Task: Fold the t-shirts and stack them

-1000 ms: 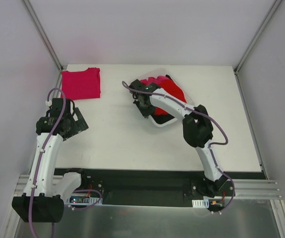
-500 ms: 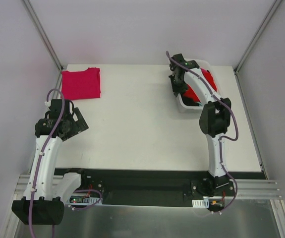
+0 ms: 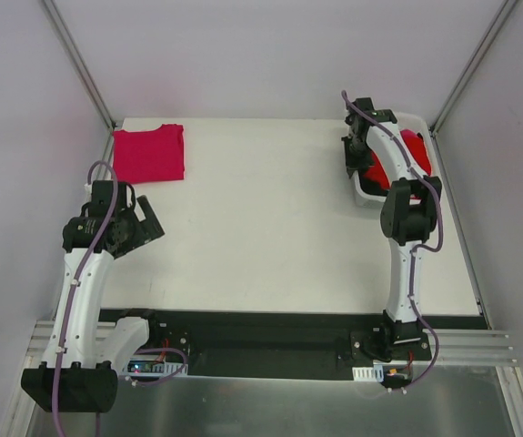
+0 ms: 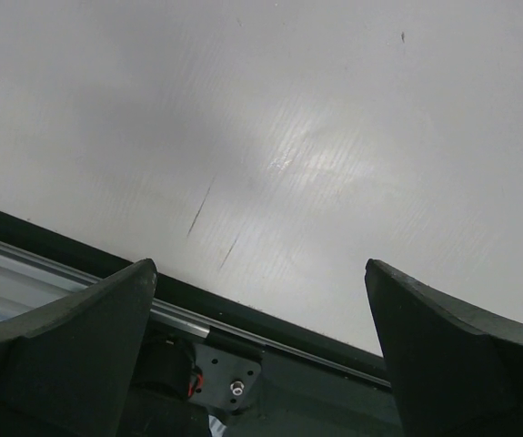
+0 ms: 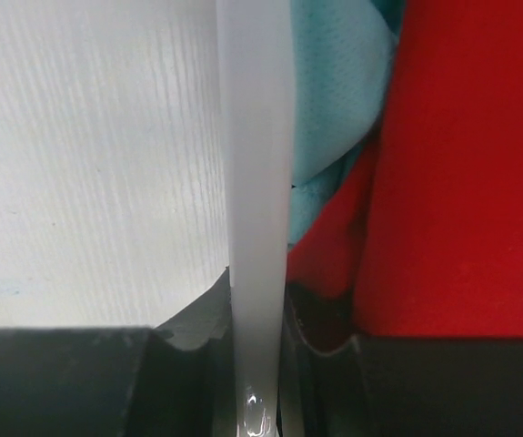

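We find the left end effector (image 3: 143,224) hanging over the left side of the worktop (image 3: 270,237), near its left edge. Its jaws are spread wide and hold nothing. In the left wrist view the two dark fingers (image 4: 70,355) frame only bare worktop (image 4: 288,137), with the dark near edge and a metal rail below them.

The right arm reaches out to the far right corner of the worktop. There the right end effector (image 3: 359,160) is closed on the left-hand rim of the white basket (image 3: 365,193). In the right wrist view the pale rim of the basket (image 5: 256,182) runs straight up the middle and passes between the two fingers of the right end effector (image 5: 256,382), which pinch it from both sides.

Inside the basket we see a bright red t-shirt (image 3: 408,155) filling most of it. Close up, the red t-shirt (image 5: 461,182) lies against the inner side of the rim, and a bunched teal t-shirt (image 5: 334,82) is pressed between it and the rim. White worktop (image 5: 88,137) shows on the outer side of the rim.

A magenta-pink t-shirt (image 3: 149,153) lies folded flat at the far left corner of the worktop, well apart from the right arm and from the basket.
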Controlling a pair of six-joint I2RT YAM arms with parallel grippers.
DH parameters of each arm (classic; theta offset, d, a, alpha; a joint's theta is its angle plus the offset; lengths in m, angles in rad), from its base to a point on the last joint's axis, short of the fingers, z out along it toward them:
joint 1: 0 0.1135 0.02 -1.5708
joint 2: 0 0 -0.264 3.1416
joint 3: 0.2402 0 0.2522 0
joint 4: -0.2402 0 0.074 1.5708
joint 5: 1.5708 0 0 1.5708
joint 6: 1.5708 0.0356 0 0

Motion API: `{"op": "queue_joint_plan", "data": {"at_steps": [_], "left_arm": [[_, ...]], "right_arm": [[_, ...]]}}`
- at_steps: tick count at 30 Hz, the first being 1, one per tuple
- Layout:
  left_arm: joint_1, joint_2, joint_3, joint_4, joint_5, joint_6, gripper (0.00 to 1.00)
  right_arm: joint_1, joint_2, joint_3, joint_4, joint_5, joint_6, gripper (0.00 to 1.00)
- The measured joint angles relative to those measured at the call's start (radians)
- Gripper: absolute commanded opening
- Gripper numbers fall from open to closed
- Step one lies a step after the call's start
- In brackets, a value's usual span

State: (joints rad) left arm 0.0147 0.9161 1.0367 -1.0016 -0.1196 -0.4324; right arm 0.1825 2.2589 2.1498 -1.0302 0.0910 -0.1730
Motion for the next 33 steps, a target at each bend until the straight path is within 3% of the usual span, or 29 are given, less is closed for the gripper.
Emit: {"op": "queue_joint_plan", "data": {"at_steps": [8, 27, 33], "left_arm": [[0.000, 0.000, 0.047, -0.015, 0.010, 0.005, 0.99], [-0.081, 0.034, 0.097, -0.037, 0.022, -0.002, 0.99], [-0.094, 0.044, 0.118, -0.037, 0.021, -0.006, 0.99]], "right_arm": [[-0.015, 0.108, 0.090, -0.030, 0.019, -0.003, 0.01], [-0.164, 0.173, 0.189, -0.034, 0.013, -0.031, 0.03], [-0.162, 0.173, 0.183, -0.028, 0.017, -0.035, 0.01]]}}
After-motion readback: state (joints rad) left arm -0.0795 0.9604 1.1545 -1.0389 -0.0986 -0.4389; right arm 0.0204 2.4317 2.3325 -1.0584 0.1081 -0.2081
